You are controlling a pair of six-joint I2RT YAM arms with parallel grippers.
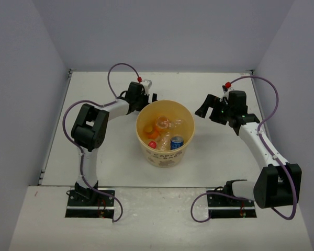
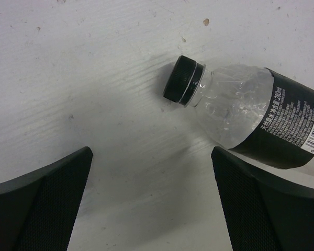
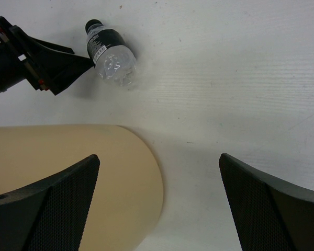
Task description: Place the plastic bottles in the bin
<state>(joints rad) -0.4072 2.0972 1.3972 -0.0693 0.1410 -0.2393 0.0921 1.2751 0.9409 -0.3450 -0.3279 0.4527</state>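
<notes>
Where the overhead camera looks down, the bin [image 1: 165, 157] stands mid-table [image 1: 94, 157], holding orange and red-capped bottles and a blue can.

At the left wrist, the left gripper [image 2: 152, 157] is spread wide, and a clear black-capped bottle [image 2: 235, 102] lies on the table just ahead of one finger.

At the right wrist, the right gripper [image 3: 159, 157] is likewise parted, next to the bin's wall.

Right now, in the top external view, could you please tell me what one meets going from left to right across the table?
left arm's elbow → bin → right gripper → right arm's elbow
</notes>
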